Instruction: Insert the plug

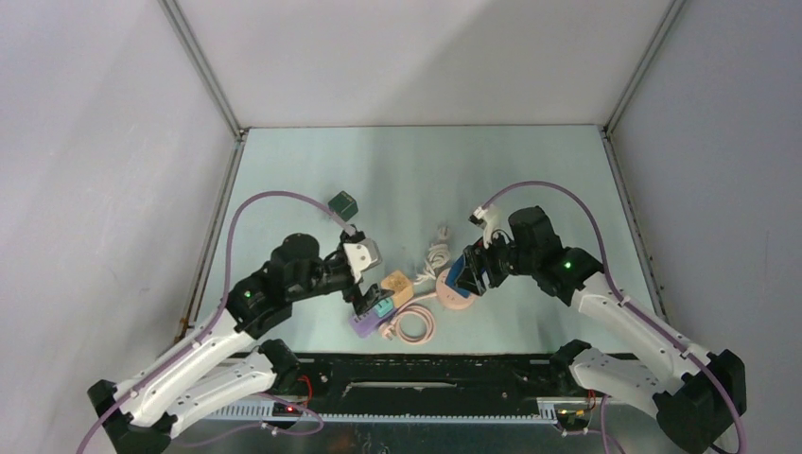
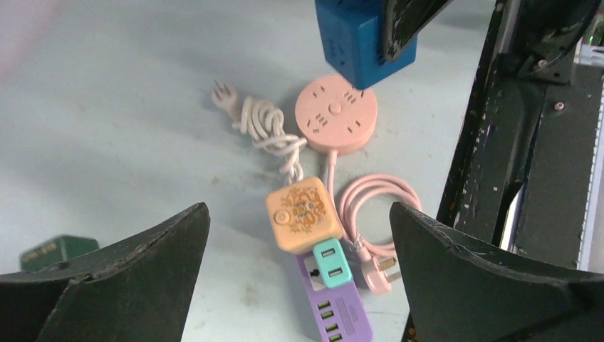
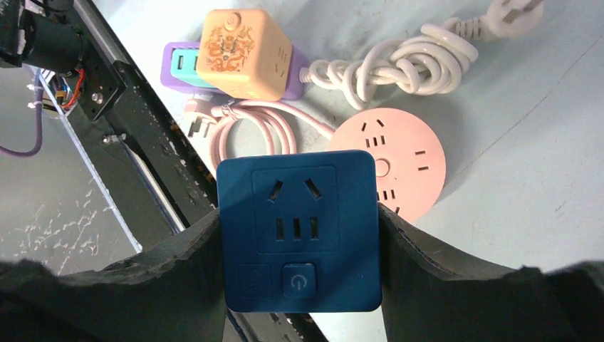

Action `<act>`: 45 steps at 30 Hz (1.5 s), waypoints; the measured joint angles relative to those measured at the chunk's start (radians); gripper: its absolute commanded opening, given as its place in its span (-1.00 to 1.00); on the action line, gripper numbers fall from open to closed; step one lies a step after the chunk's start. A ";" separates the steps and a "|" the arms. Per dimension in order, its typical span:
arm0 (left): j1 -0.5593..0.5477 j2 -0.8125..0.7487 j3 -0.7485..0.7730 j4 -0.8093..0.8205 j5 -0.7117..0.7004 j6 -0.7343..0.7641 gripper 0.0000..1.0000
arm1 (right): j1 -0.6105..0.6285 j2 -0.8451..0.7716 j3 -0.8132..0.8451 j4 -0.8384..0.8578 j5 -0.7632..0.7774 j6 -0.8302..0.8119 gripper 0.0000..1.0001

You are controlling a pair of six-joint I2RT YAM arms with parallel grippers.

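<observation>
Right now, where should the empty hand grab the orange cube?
I'd pinch the orange cube by its two flat free sides, left fingers coming from above: the white cord leaves one end and the purple strip lies at the other.

Left arm and right arm show white links, black joints, green lights, looping purple cables, scuffed black fingers.

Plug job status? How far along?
Looks done: orange cube sits on the purple strip, left pincer open above it. In hand: right pincer grips the blue cube over the pink socket. Left: seat it; can't tell if prongs are in.
</observation>
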 measured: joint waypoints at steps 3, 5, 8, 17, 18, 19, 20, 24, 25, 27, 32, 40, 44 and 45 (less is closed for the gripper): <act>0.000 0.035 0.000 -0.032 -0.025 -0.031 0.99 | -0.008 0.003 -0.008 -0.016 0.000 -0.002 -1.00; 0.000 0.045 0.000 -0.050 -0.040 -0.049 0.99 | -0.008 0.009 -0.013 -0.021 -0.003 -0.003 -1.00; 0.000 0.048 0.005 -0.077 -0.067 -0.080 0.99 | -0.008 0.031 -0.016 -0.015 -0.003 -0.010 -1.00; 0.000 0.049 0.098 -0.167 -0.193 -0.203 1.00 | 0.008 0.205 -0.018 0.092 0.017 -0.074 -1.00; 0.000 0.043 0.097 -0.172 -0.213 -0.214 1.00 | 0.009 0.231 -0.018 0.106 0.019 -0.082 -1.00; 0.000 0.037 0.097 -0.175 -0.238 -0.229 1.00 | 0.010 0.256 -0.018 0.120 0.020 -0.089 -1.00; 0.000 0.032 0.097 -0.178 -0.261 -0.239 0.99 | 0.011 0.278 -0.018 0.133 0.022 -0.093 -1.00; 0.000 0.023 0.097 -0.196 -0.354 -0.275 0.99 | 0.019 0.345 -0.014 0.180 0.037 -0.110 -1.00; 0.000 0.024 0.097 -0.203 -0.367 -0.281 0.99 | 0.021 0.355 -0.013 0.188 0.043 -0.111 -1.00; 0.000 0.027 0.097 -0.219 -0.399 -0.286 0.99 | 0.027 0.370 -0.005 0.212 0.051 -0.113 -1.00; 0.000 0.027 0.097 -0.241 -0.461 -0.293 0.99 | 0.036 0.383 0.000 0.248 0.068 -0.116 -1.00; 0.000 0.028 0.097 -0.270 -0.513 -0.293 0.99 | 0.037 0.402 0.002 0.286 0.078 -0.126 -1.00; 0.000 0.039 0.097 -0.277 -0.525 -0.293 0.99 | 0.037 0.422 0.002 0.286 0.078 -0.131 -1.00; 0.000 0.043 0.097 -0.279 -0.529 -0.293 0.99 | 0.037 0.423 0.003 0.287 0.078 -0.131 -1.00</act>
